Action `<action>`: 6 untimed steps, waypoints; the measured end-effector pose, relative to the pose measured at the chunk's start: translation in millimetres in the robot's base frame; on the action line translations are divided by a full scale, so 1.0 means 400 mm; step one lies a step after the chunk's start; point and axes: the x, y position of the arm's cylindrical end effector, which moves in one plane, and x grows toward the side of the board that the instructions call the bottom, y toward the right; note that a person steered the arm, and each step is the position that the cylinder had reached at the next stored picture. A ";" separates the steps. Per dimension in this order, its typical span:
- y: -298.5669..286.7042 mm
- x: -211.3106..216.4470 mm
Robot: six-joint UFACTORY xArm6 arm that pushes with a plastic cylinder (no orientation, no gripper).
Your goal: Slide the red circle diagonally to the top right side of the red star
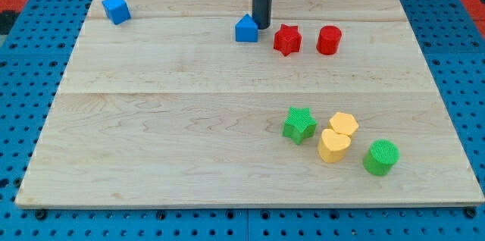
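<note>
Nearest the view's bottom: green cylinder [380,157], yellow heart [333,145], yellow hexagon [344,124], green star [300,124]. Farther up, red circle [329,40], round, no long axis or heading, just right of red star [287,39], apart from it. Rod's tip [261,26] touching blue pentagon-like block [246,29], left of star, well left of circle; nothing held. Blue cube [117,9] top left on wooden board [189,142].

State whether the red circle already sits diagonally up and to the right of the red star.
Not yet. The red circle lies level with the red star, directly on its right, a gap between them.
</note>
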 end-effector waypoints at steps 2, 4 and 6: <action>0.154 -0.115; 0.429 -0.122; 0.478 0.075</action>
